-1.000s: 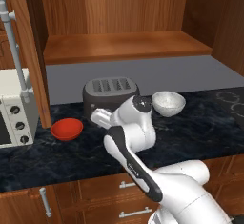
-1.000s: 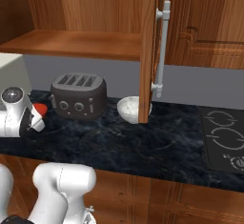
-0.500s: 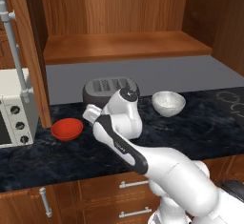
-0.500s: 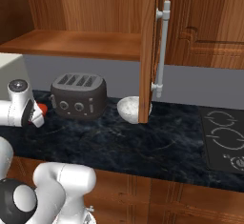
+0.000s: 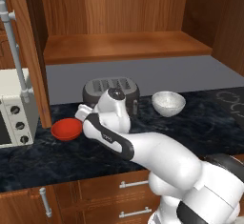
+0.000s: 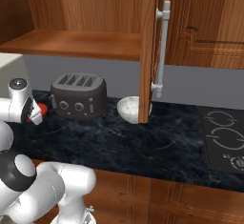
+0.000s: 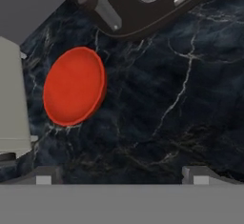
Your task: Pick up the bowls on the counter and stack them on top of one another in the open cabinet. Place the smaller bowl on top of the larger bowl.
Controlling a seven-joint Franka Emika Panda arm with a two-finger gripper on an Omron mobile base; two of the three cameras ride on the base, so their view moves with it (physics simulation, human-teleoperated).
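1. On the dark marble-veined bench (image 5: 200, 127), the shallow glossy red bowl (image 7: 74, 86) sits beside my spread, empty tool (image 7: 121, 173).
2. I risk nudging the dark toaster (image 5: 110, 90), just beside.

Bare counter (image 7: 157, 108) beside the red bowl (image 7: 73, 86); toaster (image 7: 138, 4) and microwave (image 7: 12, 99) close alongside.

At centre left, the red bowl (image 5: 66, 129) sits on the dark counter (image 5: 200, 127) beside the arm's wrist. Right of centre, the speckled bowl (image 5: 168, 103) stands near a toaster (image 5: 110, 90) (partly hidden); the cabinet shelf (image 5: 126, 46) spans above.
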